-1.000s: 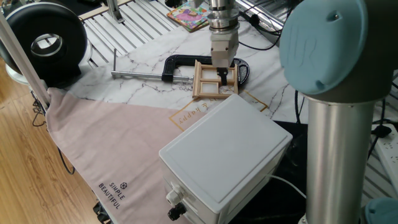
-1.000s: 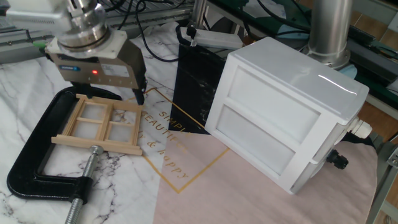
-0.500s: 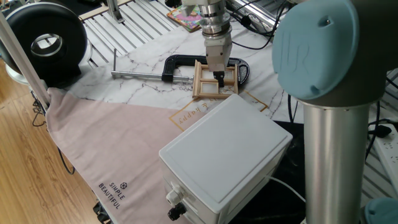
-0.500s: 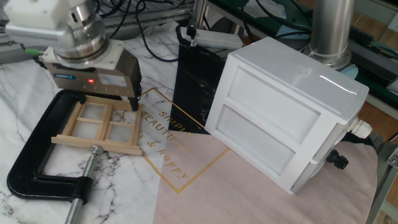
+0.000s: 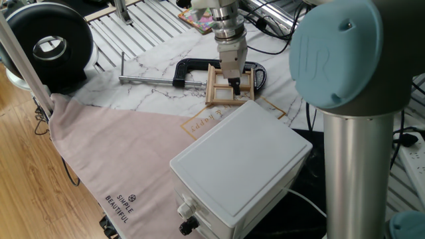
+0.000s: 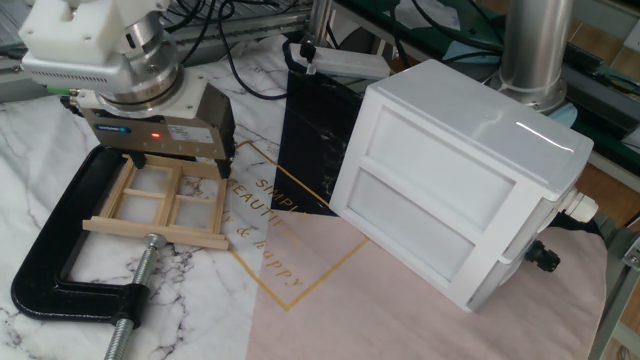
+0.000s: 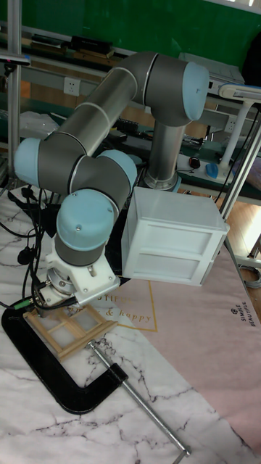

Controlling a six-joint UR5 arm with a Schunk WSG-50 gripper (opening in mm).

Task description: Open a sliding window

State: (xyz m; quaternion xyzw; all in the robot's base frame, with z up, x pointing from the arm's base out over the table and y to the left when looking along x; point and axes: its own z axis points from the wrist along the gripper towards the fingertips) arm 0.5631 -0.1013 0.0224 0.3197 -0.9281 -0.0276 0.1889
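The gripper has shifted along the window's far edge over the last second and now hangs lower over it, so the slide looks underway or about to start; whether a pane has moved I cannot tell. The fingers stand apart, tips at the far rail. Whether they press the wood is unclear.

The window lies flat on the marble table, inside the black clamp, near the table's edge beside the pink cloth. Its long axis runs across the clamp's screw, panes facing up.
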